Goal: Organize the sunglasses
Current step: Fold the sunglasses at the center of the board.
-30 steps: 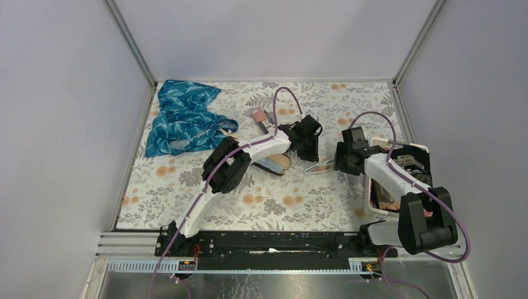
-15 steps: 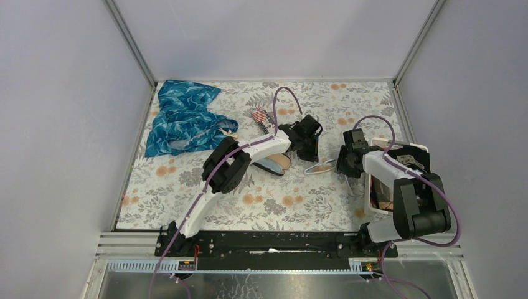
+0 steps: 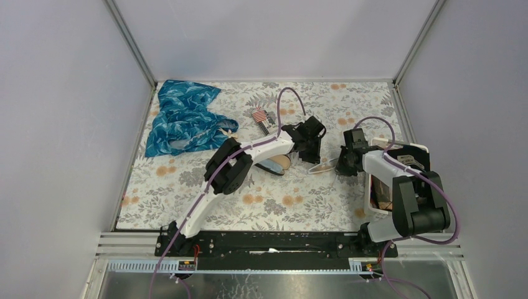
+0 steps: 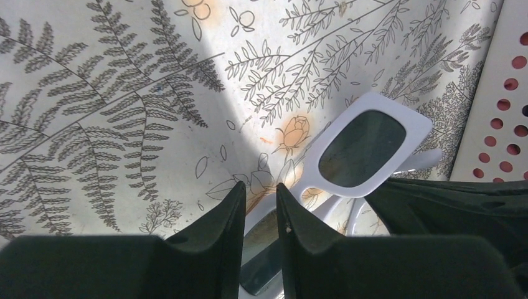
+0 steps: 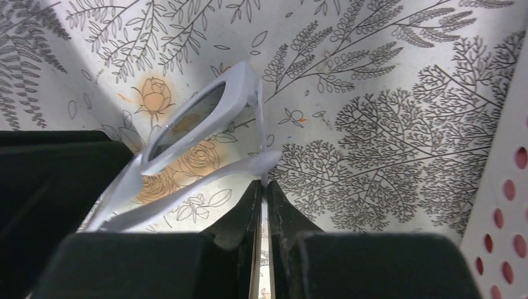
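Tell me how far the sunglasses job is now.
Done: both claws have hold of the white sunglasses, left claw on the frame, right claw on one temple. In hand: handling the pair between them. Left: folding and storing it, perhaps in the perforated white basket.

White-framed sunglasses (image 4: 361,149) with dark rectangular lenses, tilted over the floral cloth (image 4: 124,93).

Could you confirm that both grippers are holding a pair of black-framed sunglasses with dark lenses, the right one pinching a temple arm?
Not quite: the frame is white, not black, as the left wrist view shows. The sunglasses do have dark lenses, and both grippers hold them: the left gripper at one lens end, the right gripper pinching a temple arm.
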You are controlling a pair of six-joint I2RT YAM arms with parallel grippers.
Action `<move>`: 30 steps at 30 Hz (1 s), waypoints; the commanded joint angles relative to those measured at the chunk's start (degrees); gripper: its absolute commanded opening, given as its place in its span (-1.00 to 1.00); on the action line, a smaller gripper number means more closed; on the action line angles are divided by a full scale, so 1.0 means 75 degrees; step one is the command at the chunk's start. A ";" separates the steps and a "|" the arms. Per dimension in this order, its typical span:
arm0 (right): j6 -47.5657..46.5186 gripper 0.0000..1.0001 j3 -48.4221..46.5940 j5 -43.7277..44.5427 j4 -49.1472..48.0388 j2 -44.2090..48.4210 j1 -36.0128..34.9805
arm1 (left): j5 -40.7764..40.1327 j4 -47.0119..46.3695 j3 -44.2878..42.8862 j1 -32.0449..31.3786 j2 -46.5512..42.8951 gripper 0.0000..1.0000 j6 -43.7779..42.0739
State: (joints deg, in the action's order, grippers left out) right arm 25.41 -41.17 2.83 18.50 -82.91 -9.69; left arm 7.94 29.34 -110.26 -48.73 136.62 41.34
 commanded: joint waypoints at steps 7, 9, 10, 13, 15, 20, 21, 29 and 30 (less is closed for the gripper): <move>0.1053 -0.75 -0.0606 -0.1246 -0.0318 -0.0656 0.0015 | 0.0162 0.0352 0.0159 -0.0307 0.0324 -0.41 -0.0030; 0.1178 -0.75 -0.0677 -0.1537 -0.0480 -0.0818 0.0018 | 0.0176 0.0335 0.0146 -0.0411 0.0346 -0.41 -0.0028; 0.1221 -0.75 -0.0702 -0.1606 -0.0518 -0.0870 0.0014 | 0.0156 0.0332 0.0155 -0.0451 0.0338 -0.41 -0.0019; 0.1205 -0.67 -0.0739 -0.1542 -0.0425 -0.0857 0.0015 | 0.0037 0.0338 0.0272 -0.0458 0.0233 -0.41 0.0007; 0.1145 -0.56 -0.0708 -0.1453 -0.0318 -0.0697 0.0015 | -0.0085 0.0330 0.0371 -0.0417 0.0119 -0.41 -0.0016; 0.1038 -0.20 -0.0569 -0.1170 -0.0006 -0.0062 0.0015 | -0.0119 0.0332 0.0687 -0.0179 -0.0259 -0.42 -0.0028; 0.1028 -0.17 -0.0534 -0.1087 0.0056 0.0077 0.0015 | -0.0148 0.0340 0.0771 -0.0107 -0.0359 -0.42 -0.0037; 0.0995 -0.10 -0.0384 -0.0849 0.0261 0.0700 0.0015 | -0.0331 0.0084 0.1509 0.0342 -0.1317 -0.42 -0.0028; 0.0995 -0.07 -0.0382 -0.0883 0.0234 0.0723 0.0018 | -0.0314 0.0065 0.1535 0.0361 -0.1374 -0.42 -0.0018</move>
State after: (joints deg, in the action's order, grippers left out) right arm 33.06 -44.71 -4.99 18.79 -79.48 -9.32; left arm 7.09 29.56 -100.38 -47.42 129.95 41.43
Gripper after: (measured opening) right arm 0.444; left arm 0.291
